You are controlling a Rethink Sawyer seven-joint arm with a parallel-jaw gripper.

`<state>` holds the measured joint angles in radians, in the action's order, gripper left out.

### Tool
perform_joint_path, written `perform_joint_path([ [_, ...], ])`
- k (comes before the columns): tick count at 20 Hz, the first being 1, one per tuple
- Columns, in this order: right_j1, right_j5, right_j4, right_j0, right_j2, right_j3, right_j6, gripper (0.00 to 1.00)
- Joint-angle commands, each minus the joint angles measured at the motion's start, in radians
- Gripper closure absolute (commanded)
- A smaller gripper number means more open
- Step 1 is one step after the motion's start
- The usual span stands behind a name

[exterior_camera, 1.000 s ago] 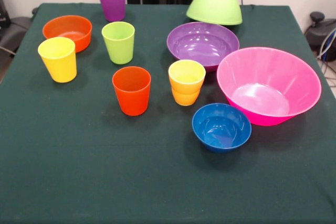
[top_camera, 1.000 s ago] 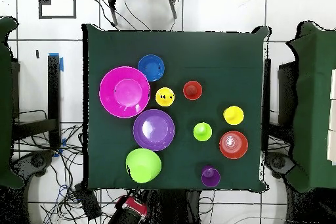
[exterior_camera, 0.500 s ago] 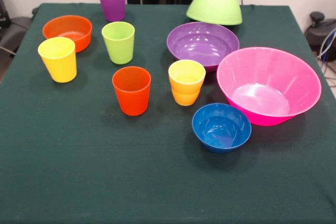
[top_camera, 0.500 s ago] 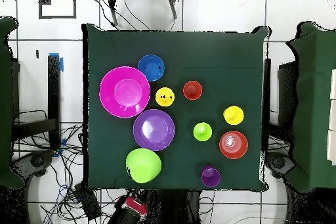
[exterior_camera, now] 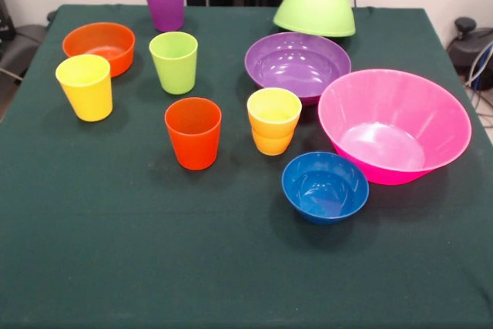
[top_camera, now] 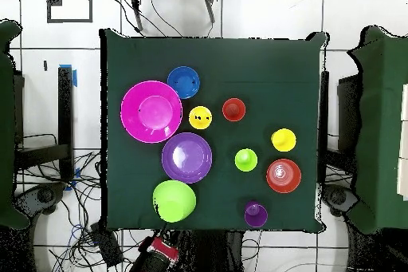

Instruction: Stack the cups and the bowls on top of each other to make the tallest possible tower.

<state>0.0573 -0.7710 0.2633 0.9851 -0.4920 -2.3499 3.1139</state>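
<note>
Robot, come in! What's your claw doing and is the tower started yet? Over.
Claw out of sight, arm drawn back. No tower yet: cups and bowls spread apart, lime green bowl upside down, yellow-orange cup looks doubled. Nothing in the way.

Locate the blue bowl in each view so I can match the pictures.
Front view: blue bowl sits low, right of centre, just below-left of the pink bowl.
Overhead view: blue bowl sits upper left of centre, just above-right of the pink bowl.
Shared landmark: the pink bowl.

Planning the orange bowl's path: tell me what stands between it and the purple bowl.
The lime green cup stands upright almost straight between the orange bowl and the purple bowl. Nothing else visible lies on that line.
</note>
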Motion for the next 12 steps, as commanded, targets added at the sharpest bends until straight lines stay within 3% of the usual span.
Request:
perform_joint_path([
  [1,0.007,0.018,0.007,-0.041,0.049,0.115,0.007,0.0],
  [12,-0.017,-0.016,-0.027,-0.095,0.016,0.142,-0.013,0.0],
])
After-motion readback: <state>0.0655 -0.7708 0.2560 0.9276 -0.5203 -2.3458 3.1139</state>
